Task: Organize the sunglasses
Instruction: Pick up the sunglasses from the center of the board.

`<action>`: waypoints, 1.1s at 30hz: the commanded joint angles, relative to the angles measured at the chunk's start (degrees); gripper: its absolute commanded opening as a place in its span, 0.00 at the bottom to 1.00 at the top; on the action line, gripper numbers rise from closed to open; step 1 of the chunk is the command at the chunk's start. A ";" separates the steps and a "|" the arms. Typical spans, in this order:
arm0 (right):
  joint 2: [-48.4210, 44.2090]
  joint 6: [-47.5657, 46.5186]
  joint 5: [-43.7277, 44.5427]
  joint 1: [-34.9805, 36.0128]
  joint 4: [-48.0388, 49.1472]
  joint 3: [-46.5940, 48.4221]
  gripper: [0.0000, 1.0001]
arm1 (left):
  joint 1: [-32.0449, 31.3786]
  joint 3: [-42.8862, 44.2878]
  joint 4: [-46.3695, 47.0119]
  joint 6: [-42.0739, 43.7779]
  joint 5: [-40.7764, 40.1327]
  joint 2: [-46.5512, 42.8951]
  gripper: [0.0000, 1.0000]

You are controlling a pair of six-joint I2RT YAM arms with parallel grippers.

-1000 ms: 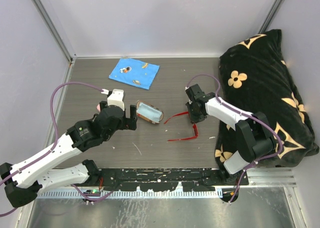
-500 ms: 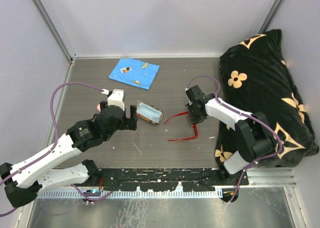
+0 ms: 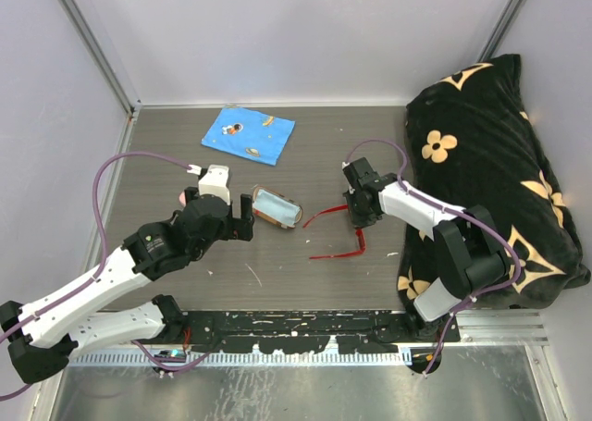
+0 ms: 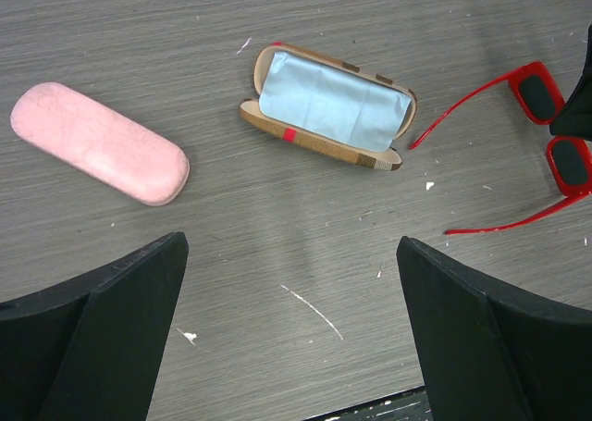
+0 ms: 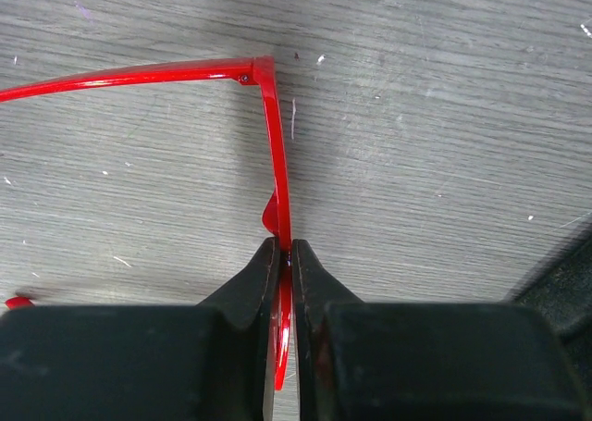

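The red sunglasses (image 3: 359, 243) lie unfolded on the table, both temples pointing left. My right gripper (image 3: 359, 221) is shut on the front of the frame. In the right wrist view the fingers (image 5: 264, 273) pinch the red frame (image 5: 274, 134) edge-on at the bridge. The red pair also shows in the left wrist view (image 4: 541, 97) at the right edge. My left gripper (image 3: 244, 216) is open and empty, hovering just left of the open case, with its jaws wide apart (image 4: 291, 254). The dark brown sunglasses are not in view.
An open brown case (image 3: 277, 208) lined with light-blue cloth lies left of the red pair, also seen in the left wrist view (image 4: 328, 106). A pink oval case (image 4: 100, 155) lies further left. A blue cloth (image 3: 248, 134) lies at the back. A black patterned bag (image 3: 490, 162) fills the right side.
The red sunglasses have shifted very slightly in my right gripper's hold. The left arm has not moved.
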 commanded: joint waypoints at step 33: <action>-27.22 -3.59 -2.20 0.69 -4.76 3.23 0.00 | 7.35 41.70 -11.70 1.45 5.34 40.48 0.98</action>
